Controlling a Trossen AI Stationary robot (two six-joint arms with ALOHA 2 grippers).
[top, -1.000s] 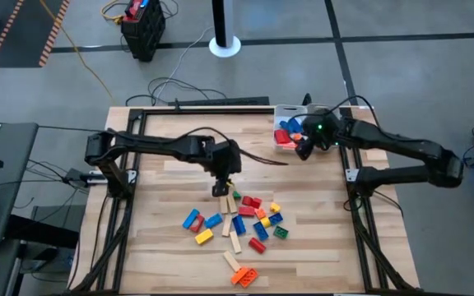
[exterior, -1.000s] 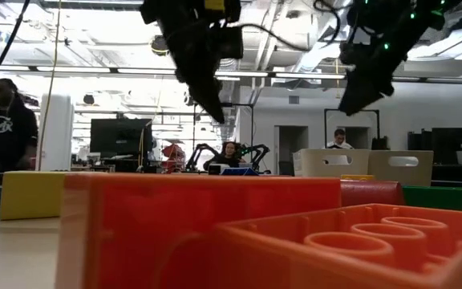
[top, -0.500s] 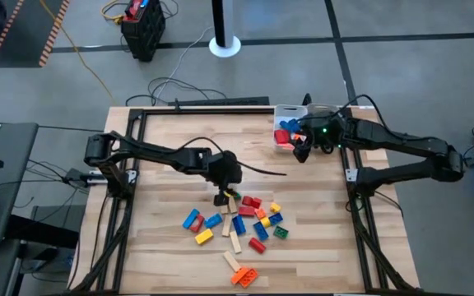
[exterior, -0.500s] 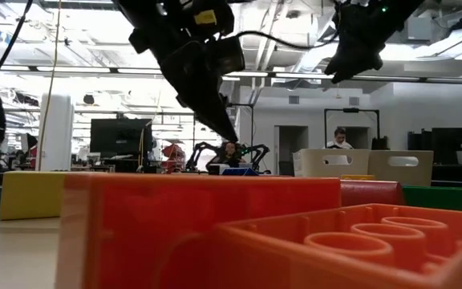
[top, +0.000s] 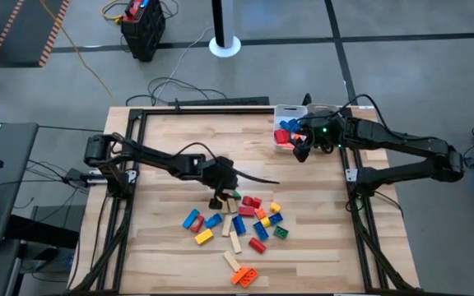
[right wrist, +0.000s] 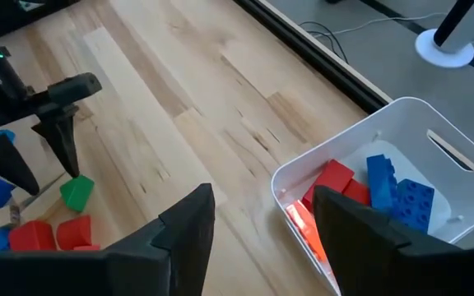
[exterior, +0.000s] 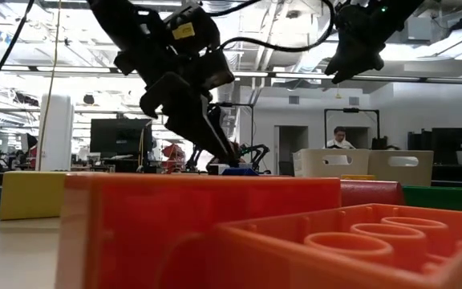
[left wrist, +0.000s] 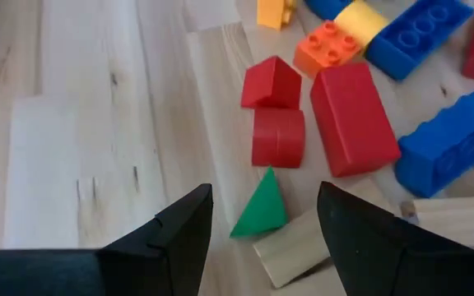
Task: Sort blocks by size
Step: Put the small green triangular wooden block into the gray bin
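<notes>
the left gripper (left wrist: 263, 224) has its two fingers spread apart, low over the table, with a small green wedge block (left wrist: 261, 205) between the tips and not pinched. just past it lie red blocks (left wrist: 303, 119) and the rest of the pile (top: 241, 224). the right gripper (right wrist: 263, 215) is open too, holding nothing, up beside the white tray (right wrist: 434, 150) with red and blue blocks in it.
</notes>
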